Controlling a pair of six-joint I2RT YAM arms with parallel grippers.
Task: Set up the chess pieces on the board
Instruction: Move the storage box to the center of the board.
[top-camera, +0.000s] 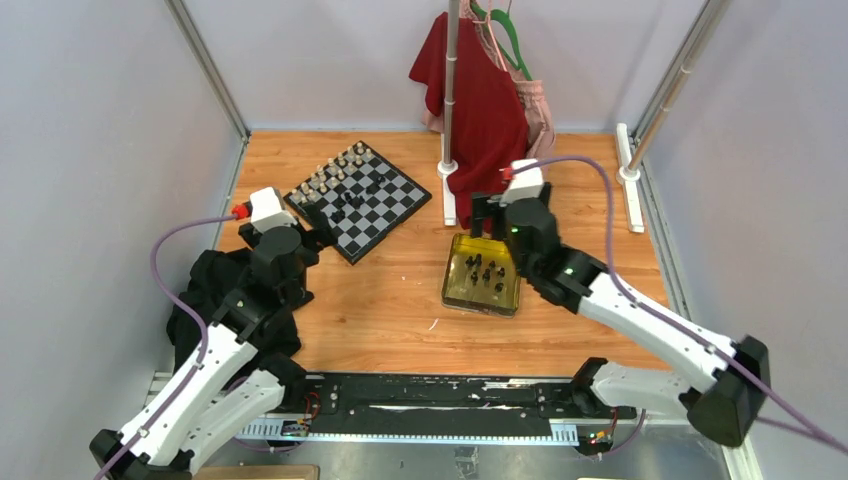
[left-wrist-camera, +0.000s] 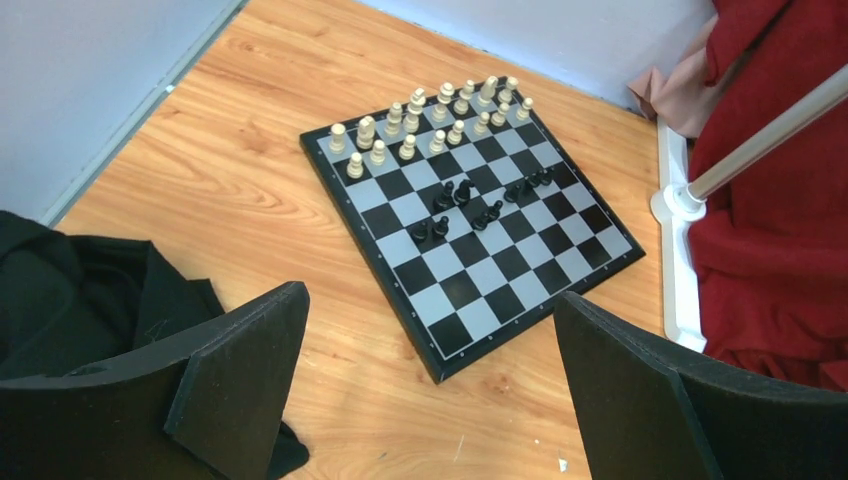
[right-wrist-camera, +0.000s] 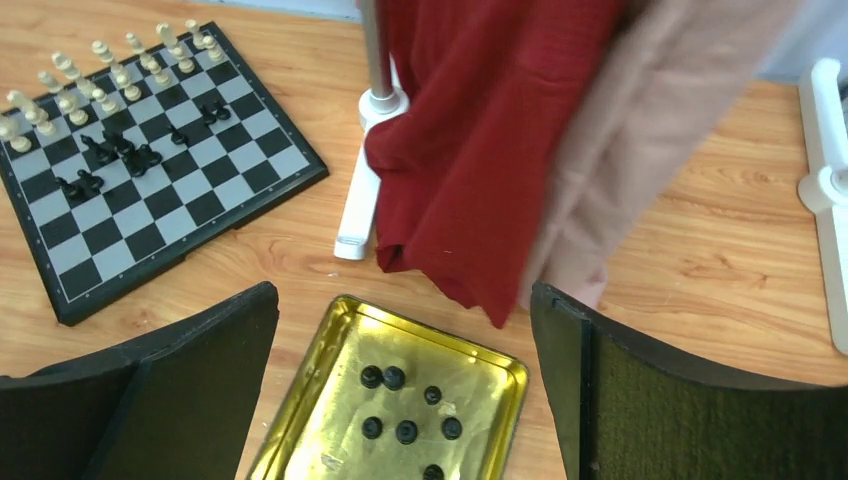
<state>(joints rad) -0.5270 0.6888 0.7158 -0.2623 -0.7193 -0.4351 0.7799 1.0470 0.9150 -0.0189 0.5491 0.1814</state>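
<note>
Left arm (top-camera: 215, 360): rises from the near-left base, elbow bent, wrist pointing far and slightly right. Left gripper (left-wrist-camera: 428, 297): fingers (left-wrist-camera: 240, 370) spread wide. Right arm (top-camera: 650, 325): reaches from the near-right base toward centre. Right gripper (right-wrist-camera: 402, 290): angled downward, fingers spread wide.

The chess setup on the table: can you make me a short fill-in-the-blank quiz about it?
1. The pieces in the yellow tray are all ____.
2. The cream pieces stand in ____ rows along one edge of the board.
3. The right gripper hovers over the yellow tray with its jaws ____.
Missing words: black; two; open.
</note>
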